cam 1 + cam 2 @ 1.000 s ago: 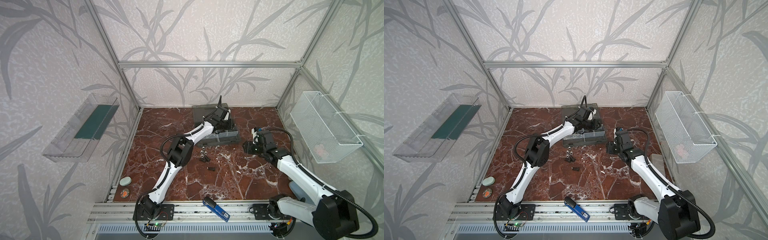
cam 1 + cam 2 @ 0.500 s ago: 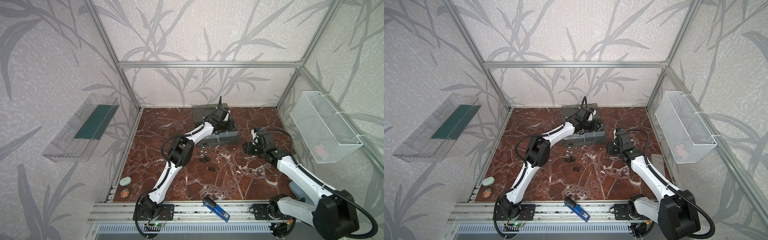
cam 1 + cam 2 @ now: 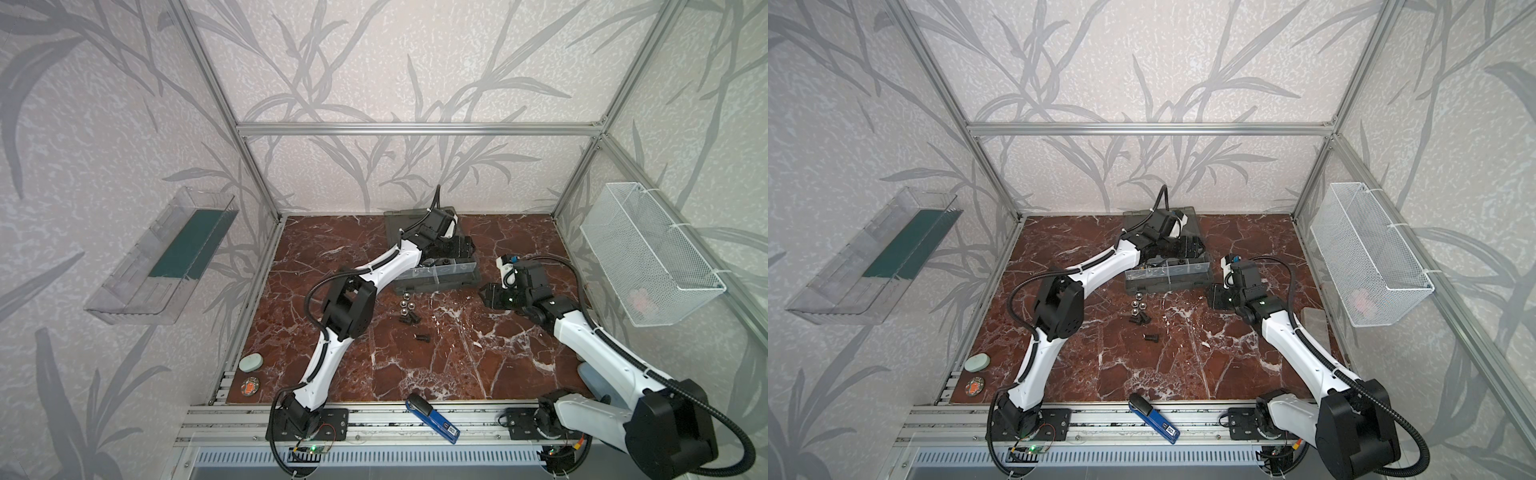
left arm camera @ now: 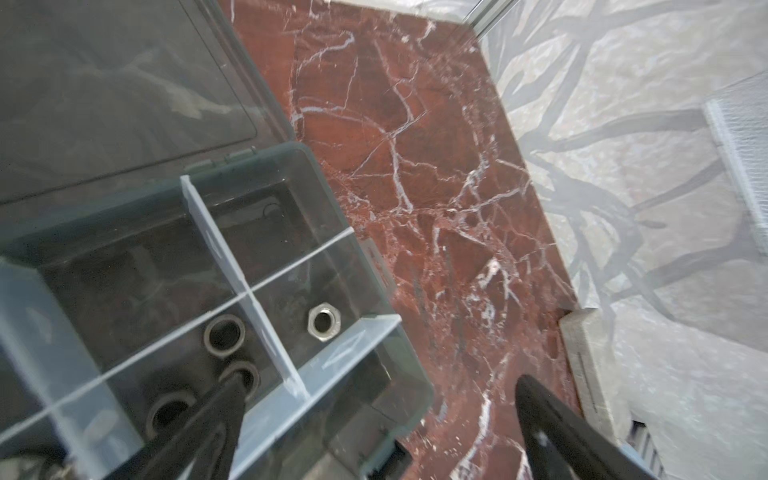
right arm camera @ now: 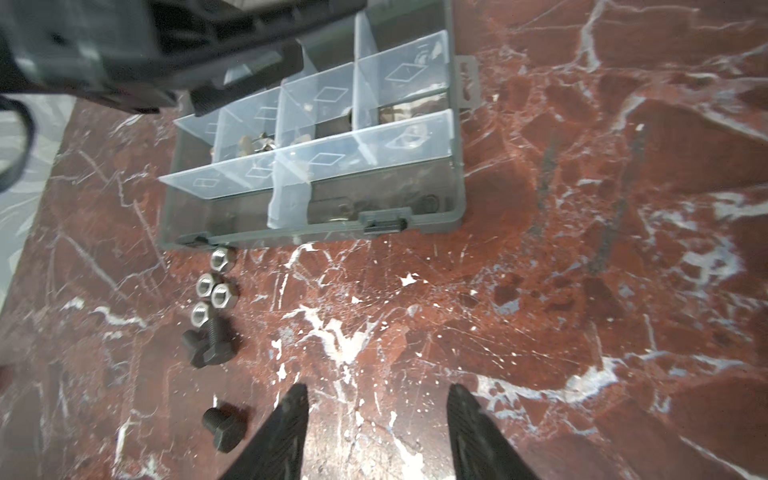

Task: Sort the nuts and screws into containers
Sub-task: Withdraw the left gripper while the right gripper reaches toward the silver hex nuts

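Left jaws hang wide open and empty over the organiser case [image 3: 436, 282], right jaws sit half open and empty beside its end, and the loose nuts [image 5: 223, 296] and screws [image 5: 208, 353] lie on the desk [image 5: 540, 291] just outside its latch wall, near both arms.

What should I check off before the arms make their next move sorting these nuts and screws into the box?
1. Left hand empty: ok, fingers wide apart at the box, nothing between them.
2. Shiny nut inside the box: ok, lying flat in a cell.
3. Lid out of the way: ok, folded flat behind the box.
4. Right hand free: ok, open over bare table, holding nothing.
5. Table cleared: not ok, four loose nuts and a few screws lie in front of the box.
6. Other cells sorted correctly: cannot tell, contents mostly hidden.
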You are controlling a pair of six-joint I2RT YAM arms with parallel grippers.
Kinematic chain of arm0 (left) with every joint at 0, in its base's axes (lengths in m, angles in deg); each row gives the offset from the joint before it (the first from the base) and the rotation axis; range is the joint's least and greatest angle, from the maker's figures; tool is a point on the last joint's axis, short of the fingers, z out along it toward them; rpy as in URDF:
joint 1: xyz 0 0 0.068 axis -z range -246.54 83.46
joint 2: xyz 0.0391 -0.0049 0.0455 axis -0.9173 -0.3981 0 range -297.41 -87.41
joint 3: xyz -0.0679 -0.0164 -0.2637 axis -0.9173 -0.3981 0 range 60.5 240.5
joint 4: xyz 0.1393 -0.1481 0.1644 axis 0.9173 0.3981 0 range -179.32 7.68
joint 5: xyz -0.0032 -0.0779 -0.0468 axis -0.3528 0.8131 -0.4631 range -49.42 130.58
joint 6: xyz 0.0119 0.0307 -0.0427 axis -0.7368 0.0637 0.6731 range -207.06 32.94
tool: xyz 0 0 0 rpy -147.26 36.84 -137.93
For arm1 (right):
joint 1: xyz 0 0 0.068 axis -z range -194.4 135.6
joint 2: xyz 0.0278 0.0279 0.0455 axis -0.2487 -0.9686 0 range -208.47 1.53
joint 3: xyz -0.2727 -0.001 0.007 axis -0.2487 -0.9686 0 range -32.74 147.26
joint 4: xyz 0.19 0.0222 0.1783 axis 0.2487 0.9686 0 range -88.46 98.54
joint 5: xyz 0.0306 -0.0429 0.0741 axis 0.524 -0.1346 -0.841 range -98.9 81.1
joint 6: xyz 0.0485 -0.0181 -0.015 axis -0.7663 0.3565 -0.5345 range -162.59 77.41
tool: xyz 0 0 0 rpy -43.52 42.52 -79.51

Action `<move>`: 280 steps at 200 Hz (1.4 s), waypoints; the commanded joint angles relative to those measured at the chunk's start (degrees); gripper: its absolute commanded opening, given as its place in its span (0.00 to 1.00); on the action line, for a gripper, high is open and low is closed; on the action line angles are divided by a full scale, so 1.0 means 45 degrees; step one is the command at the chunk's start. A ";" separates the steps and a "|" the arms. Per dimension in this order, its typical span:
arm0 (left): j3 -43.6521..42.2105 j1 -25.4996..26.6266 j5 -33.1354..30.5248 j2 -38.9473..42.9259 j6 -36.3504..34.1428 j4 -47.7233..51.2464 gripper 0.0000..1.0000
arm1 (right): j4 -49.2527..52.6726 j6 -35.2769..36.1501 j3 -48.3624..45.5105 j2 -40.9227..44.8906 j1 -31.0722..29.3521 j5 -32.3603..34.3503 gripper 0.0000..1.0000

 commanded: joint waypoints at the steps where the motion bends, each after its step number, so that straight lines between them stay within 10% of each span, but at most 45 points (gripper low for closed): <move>1: -0.2146 -0.0394 0.0262 0.2739 0.0637 -0.1361 0.99 | -0.0555 0.0474 0.0665 -0.0587 -0.0371 -0.1177 0.56; 133: -1.4017 -0.2603 -0.1758 1.2353 0.2455 -0.1814 0.99 | -0.1258 0.0175 0.3998 -0.6479 -0.5447 0.1580 0.56; 280: -1.5385 -0.3875 -0.1581 1.3298 0.2636 -0.1495 0.99 | -0.1639 0.0544 0.5429 -0.9490 -0.6459 0.3095 0.56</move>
